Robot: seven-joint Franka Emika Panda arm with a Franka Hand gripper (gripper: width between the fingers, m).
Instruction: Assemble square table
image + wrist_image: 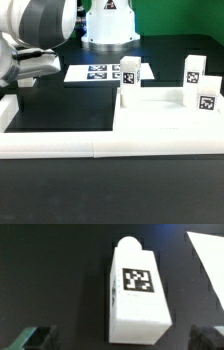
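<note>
Near one slab [160, 118], three tagged leg blocks [129, 72]

White leg block [138, 286] lies flat on black table [50, 280], long & narrow. B/w tag [137, 280] on its upward face, approx mid-length. One end tapers to a rounded tip, other end blunt & square. Gripper [120, 339] wide open: dark fingertips [35, 339] one each side of blunt end, clear gap both sides, no contact. White flat piece [205, 252] at frame edge, apart from the leg; can't tell what it is.
</note>
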